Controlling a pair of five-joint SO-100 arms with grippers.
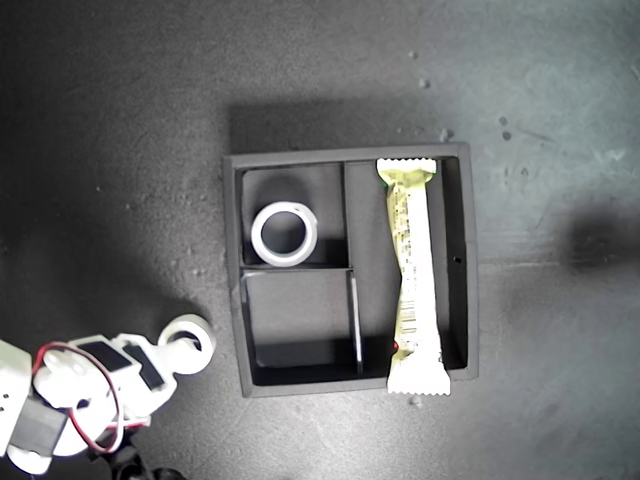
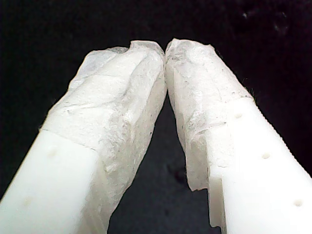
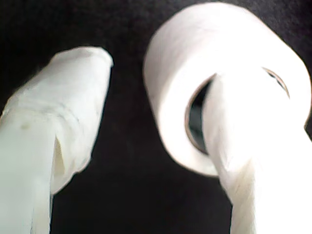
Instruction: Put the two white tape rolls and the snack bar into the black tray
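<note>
The tape roll (image 1: 187, 343) left to move lies on the dark surface (image 1: 120, 150) just outside the black tray (image 1: 458, 260), near the tray's bottom left corner as the exterior view shows it. It looks light and stiff, a smooth ring that could roll or slip off a loose hold, so I judge the best grip is through its open centre, pinching the wall between the pads. My second gripper (image 3: 156, 122) is set that way: one finger (image 3: 243, 146) is threaded through the hole, the other stands apart outside, jaws spread and not yet pinching. The other tape roll (image 1: 284, 233) sits in a small compartment of the tray, and the snack bar (image 1: 414, 275) lies along the long compartment, one crimped end overhanging the wall. My first gripper (image 2: 165, 48) is closed on nothing.
</note>
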